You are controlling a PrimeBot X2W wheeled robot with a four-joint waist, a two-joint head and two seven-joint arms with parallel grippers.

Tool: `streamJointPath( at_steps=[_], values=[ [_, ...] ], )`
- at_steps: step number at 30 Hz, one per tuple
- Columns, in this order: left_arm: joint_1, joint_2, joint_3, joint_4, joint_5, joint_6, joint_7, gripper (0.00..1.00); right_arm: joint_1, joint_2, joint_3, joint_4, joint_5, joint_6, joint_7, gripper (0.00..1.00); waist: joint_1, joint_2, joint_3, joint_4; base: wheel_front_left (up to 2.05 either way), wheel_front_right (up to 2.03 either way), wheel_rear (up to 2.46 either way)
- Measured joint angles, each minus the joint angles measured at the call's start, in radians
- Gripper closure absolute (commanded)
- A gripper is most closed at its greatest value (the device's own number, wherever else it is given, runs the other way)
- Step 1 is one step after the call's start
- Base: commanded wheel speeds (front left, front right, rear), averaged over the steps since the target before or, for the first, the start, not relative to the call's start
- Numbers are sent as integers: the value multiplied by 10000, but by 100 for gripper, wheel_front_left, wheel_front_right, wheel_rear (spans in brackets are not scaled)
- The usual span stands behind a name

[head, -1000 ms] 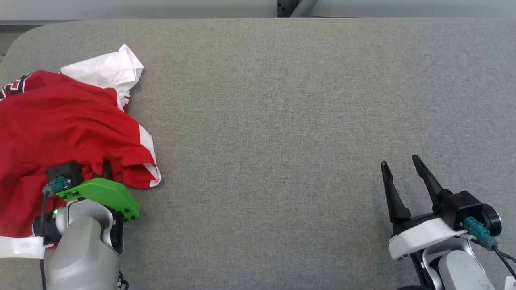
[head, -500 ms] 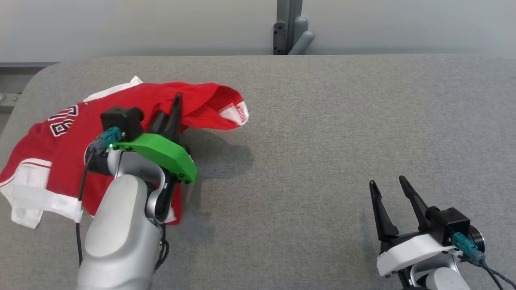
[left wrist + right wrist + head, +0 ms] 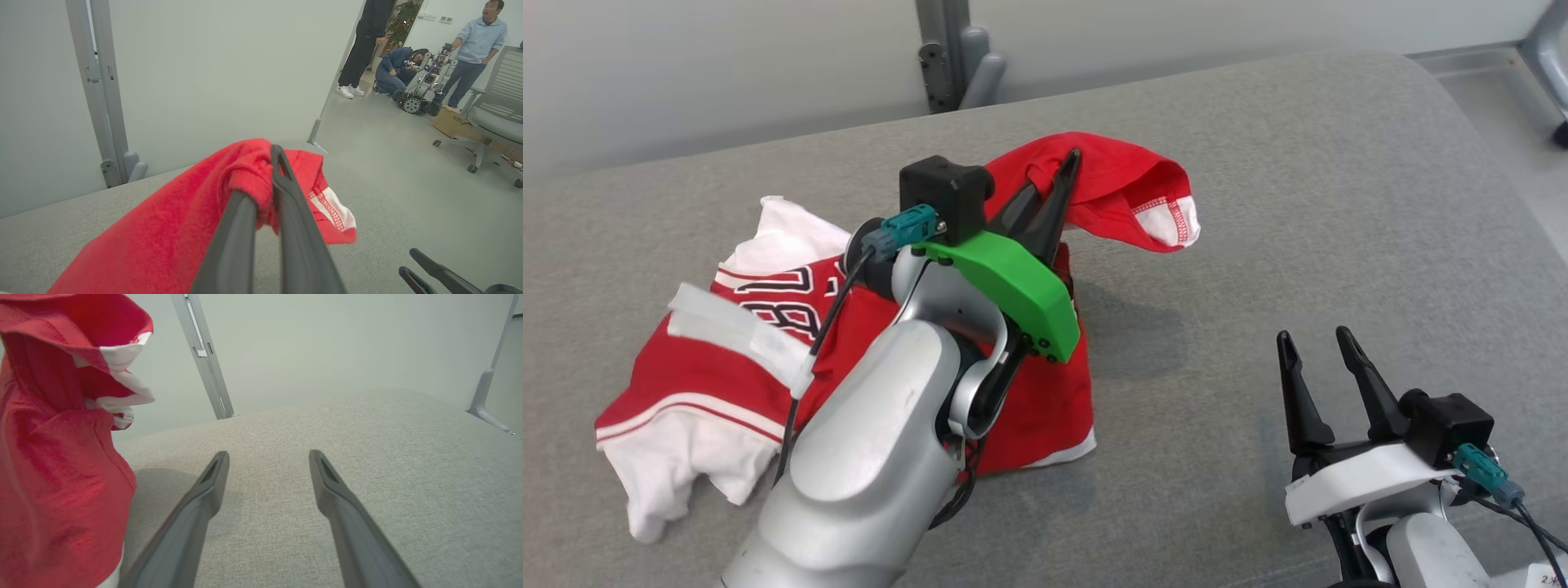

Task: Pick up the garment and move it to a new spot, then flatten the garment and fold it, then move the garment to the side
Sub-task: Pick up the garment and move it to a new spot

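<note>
While your left end effector [image 3: 1072,159] pinches the garment [image 3: 1045,408] aloft for moving, your right end effector [image 3: 1313,335] hangs open.

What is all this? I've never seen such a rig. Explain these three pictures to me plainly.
This is a wheeled robot with two arms, each ending in a two-fingered gripper. One picture looks down from its head; the other two look along each gripper's fingers from the wrists. On the grey padded surface lies a red and white jersey. The left gripper is shut on a fold of it and holds that part raised. The right gripper is open, holding nothing.
</note>
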Motion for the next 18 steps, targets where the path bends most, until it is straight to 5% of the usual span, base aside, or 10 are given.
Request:
streamJointPath(
  at_steps=[18],
  values=[
    [-2380, -25, -2665, 2974, -2545, 692, -1969, 100, -203, 2, 132, 94, 963, 0, -2, 0, 0, 0, 1189, -3099, 0, 0, 0]
  ],
)
